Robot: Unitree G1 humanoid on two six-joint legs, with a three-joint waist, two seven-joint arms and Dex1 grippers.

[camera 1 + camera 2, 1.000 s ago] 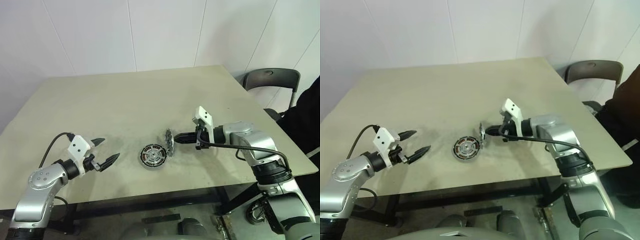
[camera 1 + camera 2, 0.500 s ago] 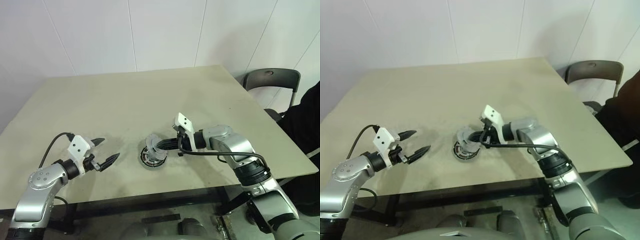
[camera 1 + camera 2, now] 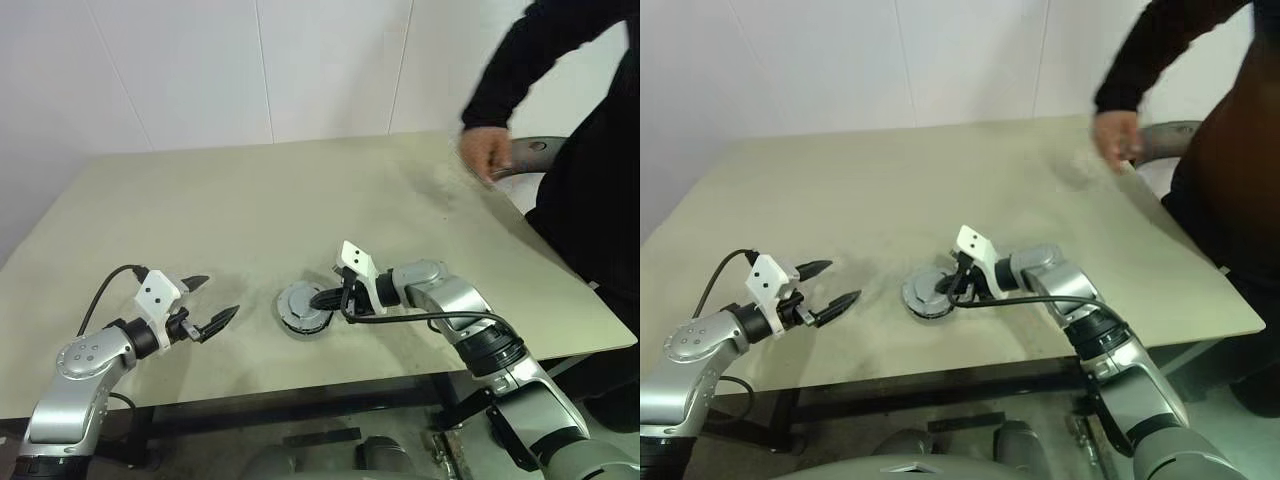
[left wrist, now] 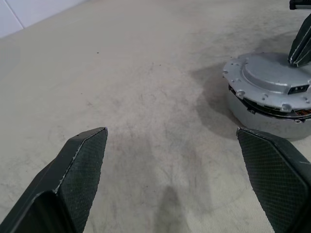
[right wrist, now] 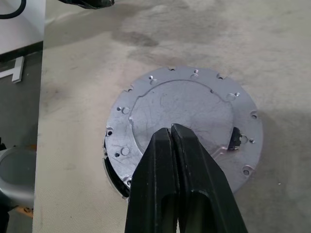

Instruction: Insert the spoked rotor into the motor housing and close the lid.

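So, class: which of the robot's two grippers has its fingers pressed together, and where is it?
The right gripper: its black fingers are shut, tips over the grey lid on the motor housing. The left gripper stands wide open, apart on the table.

Table (image 3: 250,190): carrying the parts toward the middle of its near edge.
Motor housing (image 4: 265,111): sitting on the table, just back from the near edge.
Lid (image 5: 187,114): lying flat on top of the motor housing.
Right gripper (image 5: 171,136): reaching in from the right side, its tips sitting over the lid's middle.
Left gripper (image 3: 210,303): hanging over the table toward the near left corner, well apart from the housing, pointing toward it.
Person's hand (image 3: 483,152): hovering over the far right corner.
Chair (image 3: 535,155): standing beyond the right edge, behind that hand.
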